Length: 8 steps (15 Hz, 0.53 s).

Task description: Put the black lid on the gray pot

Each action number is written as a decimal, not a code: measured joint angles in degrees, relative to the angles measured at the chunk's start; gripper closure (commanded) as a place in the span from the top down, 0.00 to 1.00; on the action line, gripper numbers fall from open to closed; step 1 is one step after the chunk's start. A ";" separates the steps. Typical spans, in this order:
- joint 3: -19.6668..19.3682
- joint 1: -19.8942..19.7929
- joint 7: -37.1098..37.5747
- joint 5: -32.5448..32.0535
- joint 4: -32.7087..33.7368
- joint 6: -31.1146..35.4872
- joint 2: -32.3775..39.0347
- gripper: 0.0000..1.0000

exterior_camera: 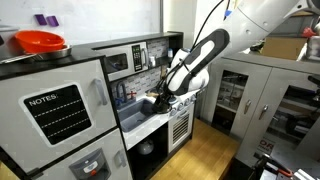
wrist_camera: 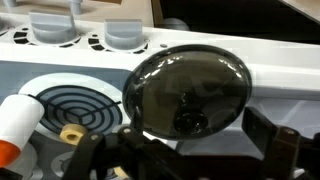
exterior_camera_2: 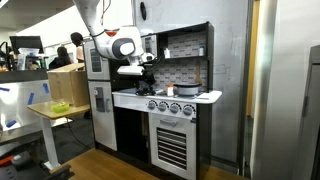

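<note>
We log a white arm (exterior_camera: 205,50): glossy rounded shells with black bands at the joints, in both exterior views. One joint shows a round dark-ringed cap (exterior_camera_2: 125,47). The gripper (exterior_camera: 160,95) is black and blocky. In the wrist view its fingers (wrist_camera: 285,150) look dark and angular, too blurred for finer detail

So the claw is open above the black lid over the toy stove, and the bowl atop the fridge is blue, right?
Not blue: the bowl atop the fridge is orange-red, as an exterior view shows. The claw is indeed open above the black lid over the toy stove, per the wrist view.
</note>
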 measured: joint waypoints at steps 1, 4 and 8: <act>0.00 -0.03 0.00 -0.01 0.14 0.01 0.00 0.74; 0.00 -0.13 -0.02 -0.03 0.52 0.04 0.00 0.52; 0.02 -0.20 -0.04 -0.03 0.72 0.04 0.00 0.24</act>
